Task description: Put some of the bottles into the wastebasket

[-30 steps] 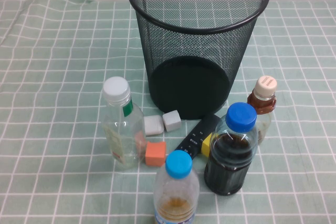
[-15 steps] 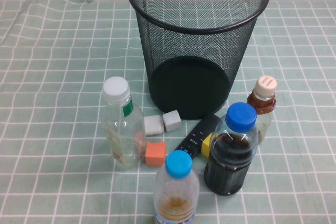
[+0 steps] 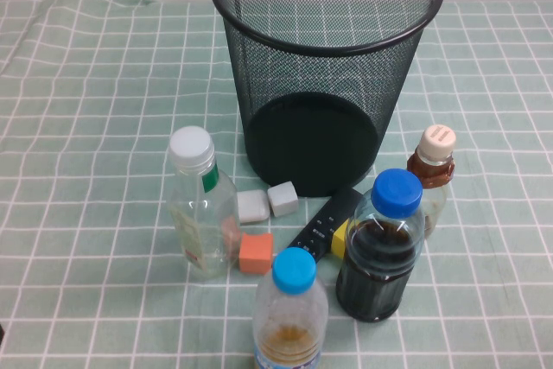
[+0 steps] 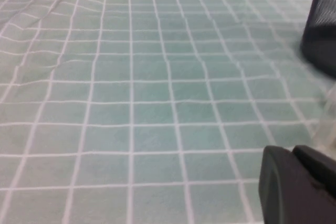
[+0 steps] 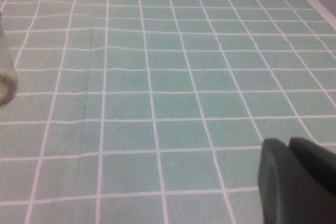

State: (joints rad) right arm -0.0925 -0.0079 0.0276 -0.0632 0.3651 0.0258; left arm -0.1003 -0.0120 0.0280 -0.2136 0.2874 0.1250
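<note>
The black wire-mesh wastebasket (image 3: 324,84) stands upright at the back middle; its side shows in the left wrist view (image 4: 321,30). A white-capped bottle (image 3: 203,205) with a green-and-red label stands in front of it to the left. A beige-capped bottle (image 3: 429,174) with a brown neck stands to the right. Two blue-capped bottles stand nearer: one dark-filled (image 3: 380,248), one almost empty (image 3: 291,313). My left gripper (image 4: 293,151) is shut and empty over the cloth. My right gripper (image 5: 289,142) is shut and empty over the cloth. Neither arm shows clearly in the high view.
Two grey blocks (image 3: 266,203), an orange block (image 3: 256,252), a yellow block (image 3: 340,238) and a black remote (image 3: 324,224) lie between the bottles. A green checked cloth (image 3: 86,127) covers the table. A clear bottle's edge shows in the right wrist view (image 5: 5,72).
The bottles and wastebasket have not moved. A small dark sliver has appeared at the lower left edge of the high view.
</note>
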